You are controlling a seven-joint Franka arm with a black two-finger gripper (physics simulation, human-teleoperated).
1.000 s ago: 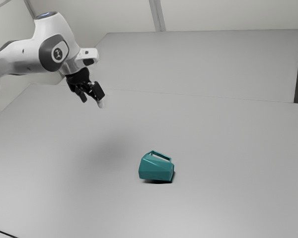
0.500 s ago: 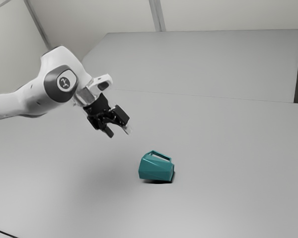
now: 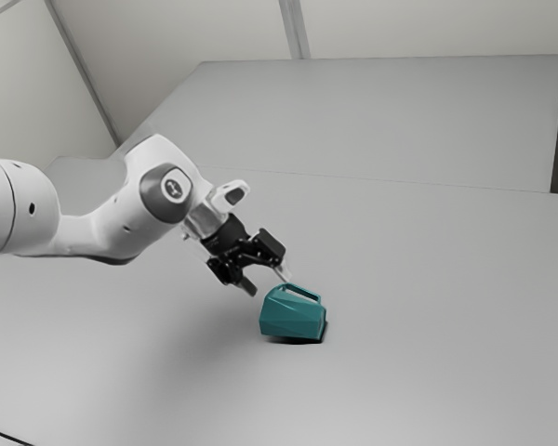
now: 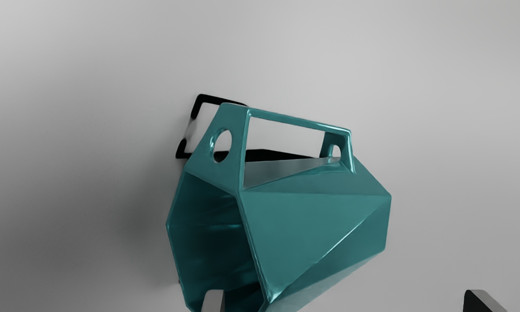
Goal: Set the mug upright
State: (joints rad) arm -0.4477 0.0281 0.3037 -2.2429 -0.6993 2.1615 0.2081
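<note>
Gripper [image 3: 268, 284] moved nearer mug [image 3: 294, 321]; wrist view crops rim [image 4: 252, 251]; contact unclear.

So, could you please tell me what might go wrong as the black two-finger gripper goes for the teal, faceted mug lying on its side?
One open finger overlaps the mouth of the mug in the wrist view, so the gripper might catch the rim and shove the mug along the grey table. The mug's slanted walls could also slip or twist if squeezed, and its raised angular handle might get bumped.
</note>
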